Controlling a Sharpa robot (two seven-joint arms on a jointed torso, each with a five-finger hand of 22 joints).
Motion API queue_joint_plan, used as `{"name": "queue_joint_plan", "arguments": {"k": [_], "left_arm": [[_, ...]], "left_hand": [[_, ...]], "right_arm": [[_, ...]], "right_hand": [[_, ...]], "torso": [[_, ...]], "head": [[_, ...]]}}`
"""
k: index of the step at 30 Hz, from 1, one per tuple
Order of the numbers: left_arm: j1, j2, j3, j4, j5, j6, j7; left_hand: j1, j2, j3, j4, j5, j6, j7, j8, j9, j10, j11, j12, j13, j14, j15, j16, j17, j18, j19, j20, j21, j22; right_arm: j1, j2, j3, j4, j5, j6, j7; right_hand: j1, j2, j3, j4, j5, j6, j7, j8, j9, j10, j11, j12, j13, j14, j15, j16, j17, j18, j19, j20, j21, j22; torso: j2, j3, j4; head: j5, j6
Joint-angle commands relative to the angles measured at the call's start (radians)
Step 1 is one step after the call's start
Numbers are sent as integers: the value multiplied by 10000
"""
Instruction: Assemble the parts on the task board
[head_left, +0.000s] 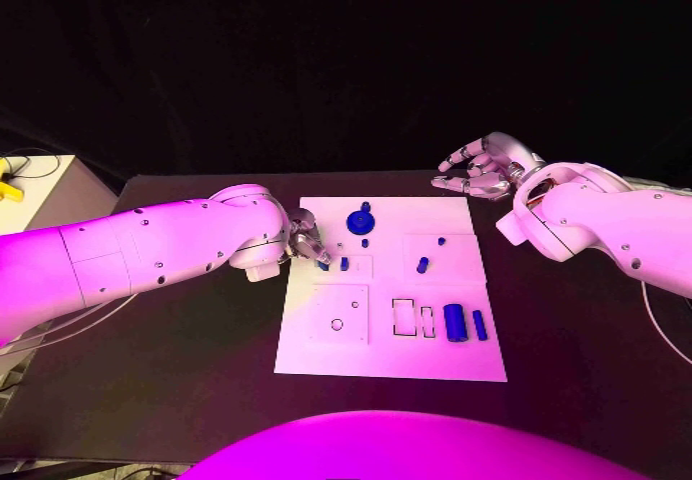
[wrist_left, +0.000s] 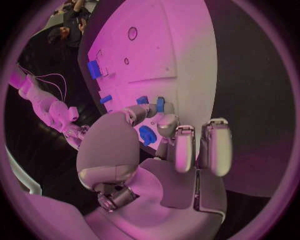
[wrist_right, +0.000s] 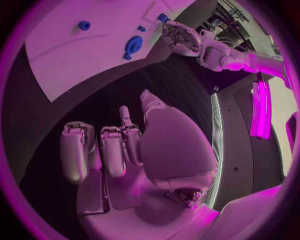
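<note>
While the left robot hand (head_left: 307, 243) pinched a small blue peg (head_left: 323, 264) at the task board (head_left: 389, 360)'s left edge, most remained undone. Two blue cylinders (head_left: 456, 322) lay loose at lower right, and the right robot hand (head_left: 479, 170) hovered empty, fingers spread, upper right.

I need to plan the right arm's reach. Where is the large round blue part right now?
In the head view, the large round blue part lies near the task board's far edge, just right of the left robot hand, well left of the right robot hand.

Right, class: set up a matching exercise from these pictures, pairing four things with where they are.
Things:
1. left hand
2. right hand
3. round blue part
4. two blue cylinders

Places:
A. off the task board, over the black table past its far right corner
B. near right of the board
C. at the board's left edge
D. far end of the board

Pairs: 1-C, 2-A, 3-D, 4-B
</note>
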Motion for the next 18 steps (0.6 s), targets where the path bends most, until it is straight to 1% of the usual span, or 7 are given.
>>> {"name": "queue_joint_plan", "arguments": {"k": [1, 8, 14, 18], "left_arm": [[-49, 25, -37, -2, -54, 328, -80], [-50, 46, -37, -8, -76, 416, -47], [-52, 89, -38, -22, -76, 505, -43], [-75, 136, -46, -63, -71, 568, -39]], "left_hand": [[-29, 99, 1470, -1467, 29, 249, -208, 41, 165, 89, -19, 48, 22, 972, -90, -6, 2348, -208, 76, 8, 62, 1059], [-29, 100, 1475, -1472, 30, 252, -211, 43, 165, 89, -21, 47, 19, 973, -92, -4, 2351, -206, 72, 7, 58, 1052], [-30, 98, 1481, -1482, 30, 256, -216, 47, 165, 95, -26, 52, 28, 977, -95, 4, 2365, -210, 82, 5, 67, 1068], [-139, 91, 1454, -1450, 0, 316, -241, 92, 167, 191, -41, 146, 188, 988, -108, 24, 2399, -211, 84, -8, 67, 1071]], "right_arm": [[-8, 0, 0, 5, -21, 56, 119], [-11, -1, 0, 2, -21, 56, 119], [-12, 2, 0, 4, -21, 57, 119], [-13, 0, 0, 6, -21, 55, 119]], "right_hand": [[-111, 8, 30, 7, 67, -75, 14, 63, 15, 100, 86, -56, 1675, 707, 35, -53, 1328, 130, 418, 51, -35, 1642], [-111, 8, 30, 7, 67, -75, 14, 63, 15, 100, 86, -56, 1675, 707, 35, -53, 1328, 130, 418, 51, -35, 1642], [-111, 8, 30, 7, 67, -75, 14, 63, 15, 100, 86, -56, 1675, 707, 35, -53, 1328, 130, 418, 51, -35, 1642], [-111, 8, 30, 7, 67, -75, 14, 63, 15, 100, 86, -56, 1675, 707, 35, -53, 1328, 130, 418, 51, -35, 1642]], "torso": [[3, -2, 3], [2, -5, 3], [-4, 5, 3], [2, 4, 0]], "head": [[-10, 1], [-10, 1], [-10, 1], [-15, 1]]}}
